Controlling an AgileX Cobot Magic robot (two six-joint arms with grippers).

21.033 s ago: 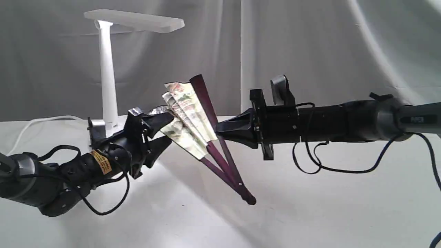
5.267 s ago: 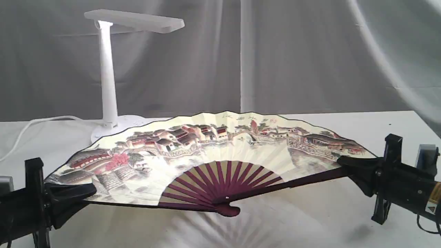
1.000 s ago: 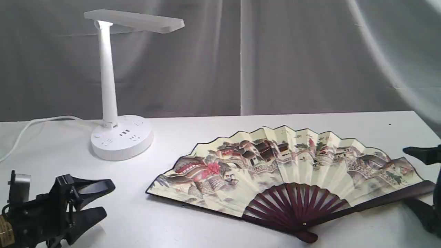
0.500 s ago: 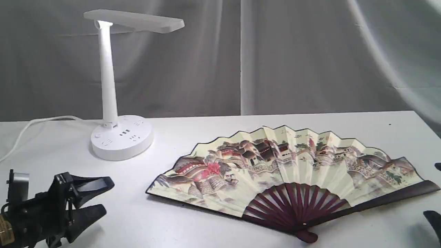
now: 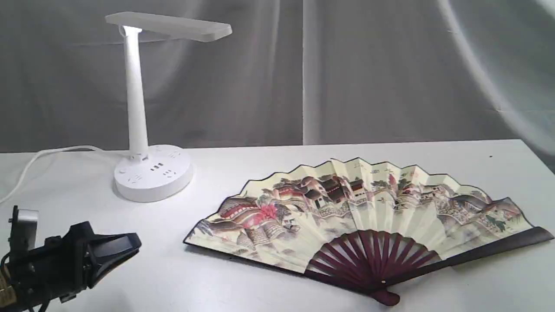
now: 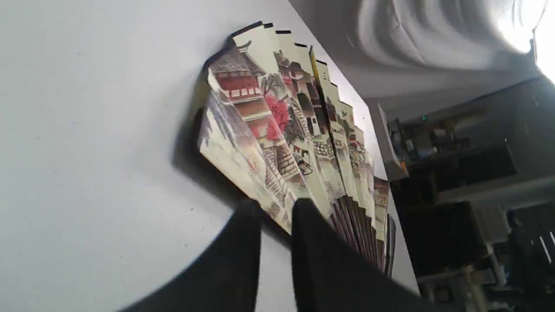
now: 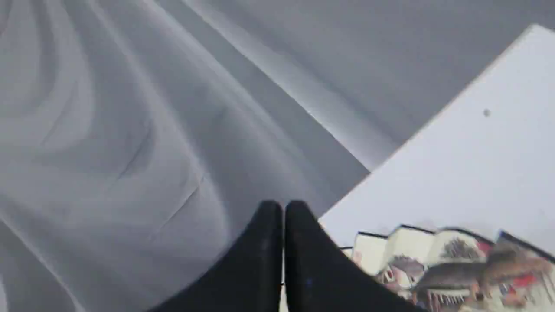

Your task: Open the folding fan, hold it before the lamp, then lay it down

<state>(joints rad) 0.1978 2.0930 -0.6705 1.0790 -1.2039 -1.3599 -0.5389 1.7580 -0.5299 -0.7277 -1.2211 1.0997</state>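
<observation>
A: Quick, where's the folding fan?

B: Flat on the table, fully spread, painted side up. Pivot end is twd the near edge, leaf arcs twd the back. Its R guard rib runs out to the R edge of the ext. view.

A: And vs the lamp?

B: Lamp's upright at back L, round base on the table, bar head up top, white cord trailing off L. Fan lies R of the base & nearer the cam. Not touching, bare table btw them.

A: left gripper?

B: Low at the near L corner, tips pointing twd the fan's L end. No contact, there's a strip of bare table btw. Jaws are drawn in. Ext. view shows them together, and the wrist cam shows only a thin slit btw the fingers. Nothing in it.

A: right gripper?

B: Not in the ext. view. Its wrist cam has the 2 black fingers pressed tip to tip, empty. Past them are the grey curtain, a table corner & a bit of the fan's black-edged leaf. Pic's blurry there, so can't tell how near the tips are to the fan.
</observation>
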